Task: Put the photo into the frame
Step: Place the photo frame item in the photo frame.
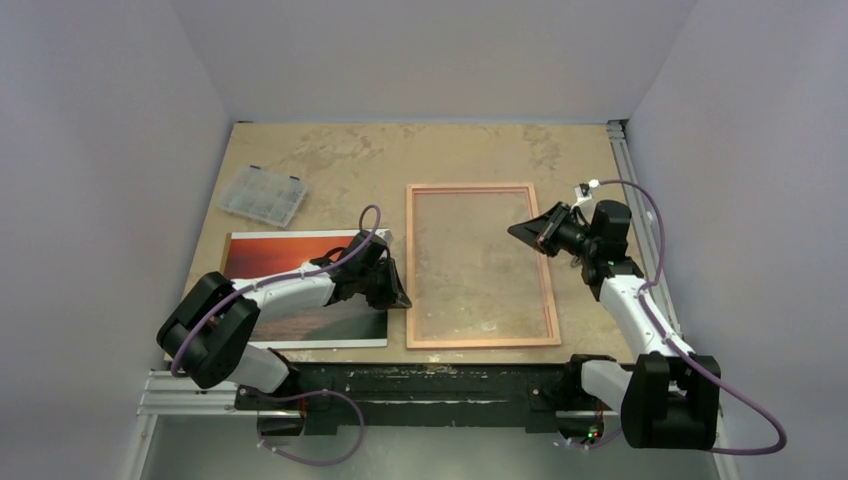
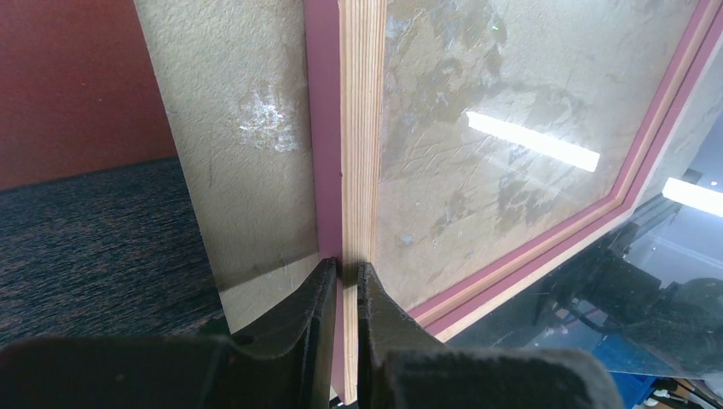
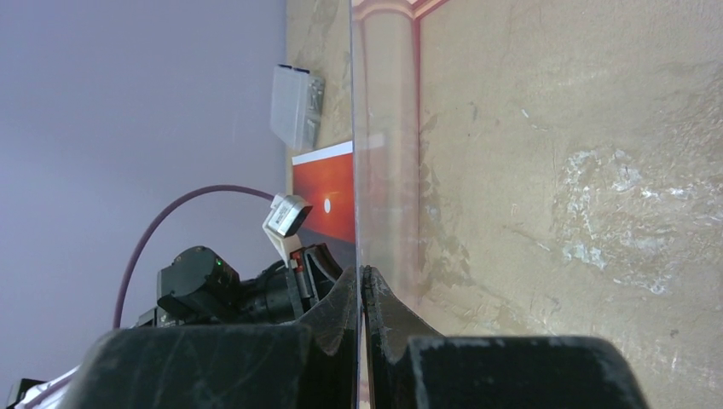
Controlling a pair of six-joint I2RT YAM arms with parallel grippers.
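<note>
Frame [image 1: 482, 342] is being pinched: left gripper [image 2: 345, 277] is squeezing its wood edge, right gripper [image 3: 361, 281] is squeezing the clear pane [image 1: 480, 265]

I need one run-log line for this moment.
left fingers: shut on frame rail | right fingers: shut on clear pane edge | photo: face up beside frame, not inserted

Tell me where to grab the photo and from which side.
Probably its far white border, from above: the photo lies flat, face up, left of the frame, so only a thin edge offers a pinch. The left gripper, its fingers shut on the frame's left rail, must let go first.
</note>
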